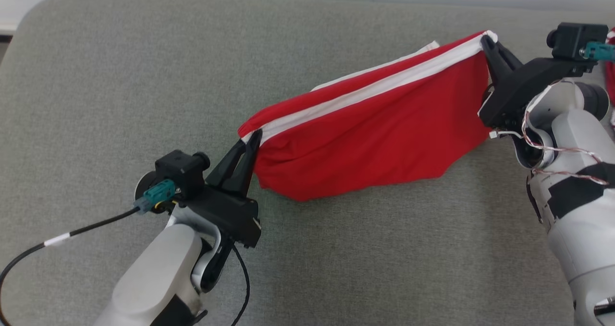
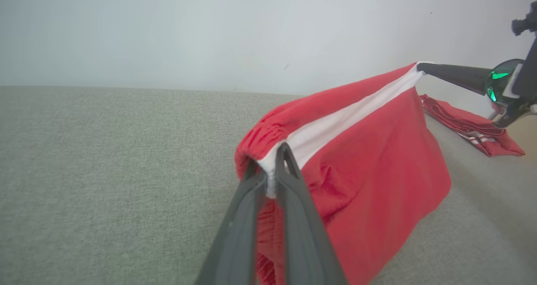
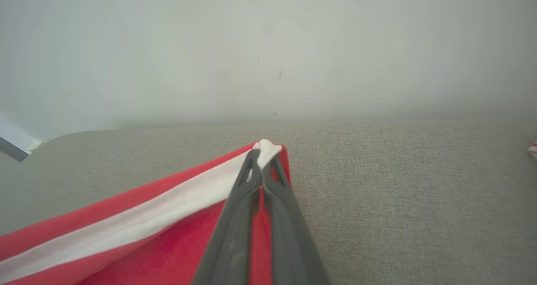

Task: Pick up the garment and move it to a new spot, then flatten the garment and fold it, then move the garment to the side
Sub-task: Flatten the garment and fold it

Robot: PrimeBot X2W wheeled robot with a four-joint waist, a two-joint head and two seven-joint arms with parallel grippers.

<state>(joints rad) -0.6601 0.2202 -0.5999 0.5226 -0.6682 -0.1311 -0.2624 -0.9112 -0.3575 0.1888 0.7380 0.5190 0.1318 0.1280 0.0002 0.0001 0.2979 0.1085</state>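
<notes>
The garment [image 1: 370,138] is red with a white stripe along its top edge, and it hangs stretched between my two grippers above the grey cushion [image 1: 120,86]. My left gripper [image 1: 253,138] is shut on its upper left corner. My right gripper [image 1: 486,40] is shut on its upper right corner. In the left wrist view the garment [image 2: 369,167] droops from my left gripper [image 2: 272,159], and the right gripper's fingers [image 2: 453,73] hold the far end. The right wrist view has my right gripper [image 3: 262,157] pinching the white stripe of the garment [image 3: 138,226].
Another red garment [image 2: 470,127] with white stripes lies on the cushion beyond the right arm, and its edge [image 1: 610,62] appears at the head view's far right. A black cable [image 1: 72,232] trails from the left wrist. A pale wall [image 2: 209,33] rises behind the cushion.
</notes>
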